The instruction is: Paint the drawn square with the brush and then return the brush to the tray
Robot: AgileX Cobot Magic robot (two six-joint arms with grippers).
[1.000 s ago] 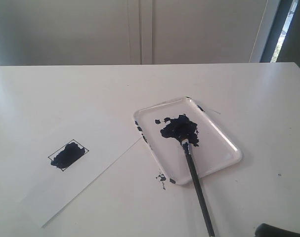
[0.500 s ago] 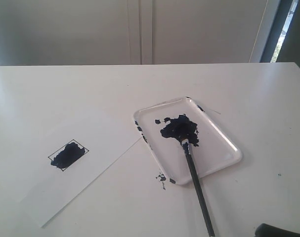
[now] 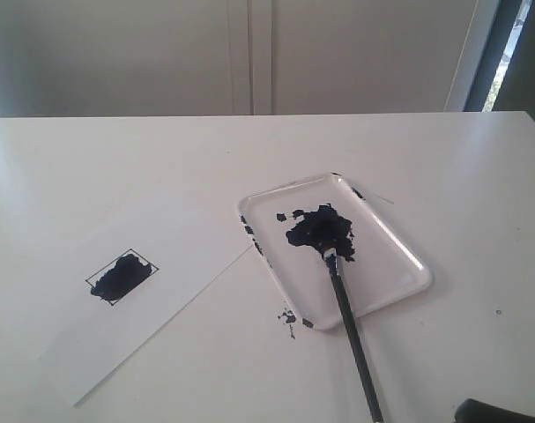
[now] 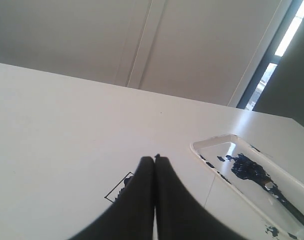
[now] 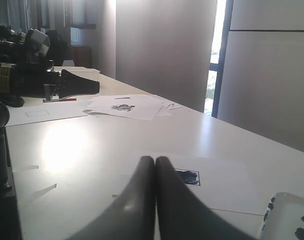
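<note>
The drawn square (image 3: 122, 278) sits on a white paper sheet (image 3: 161, 304), its inside blotched dark blue; it also shows as the square (image 4: 119, 190) and the square (image 5: 188, 176). The brush (image 3: 348, 326) lies with its bristles in the paint of the white tray (image 3: 399, 286), its black handle sticking out over the near rim. Tray (image 4: 207, 150) and brush (image 4: 287, 205) appear in the left wrist view too. My left gripper (image 4: 155, 159) is shut and empty, above the table near the square. My right gripper (image 5: 155, 160) is shut and empty, away from the brush.
Small paint spots (image 3: 289, 317) mark the table beside the tray. A dark piece of an arm (image 3: 496, 411) shows at the bottom right corner. Papers (image 5: 124, 106) and black equipment (image 5: 36, 80) lie on the far part of the table in the right wrist view.
</note>
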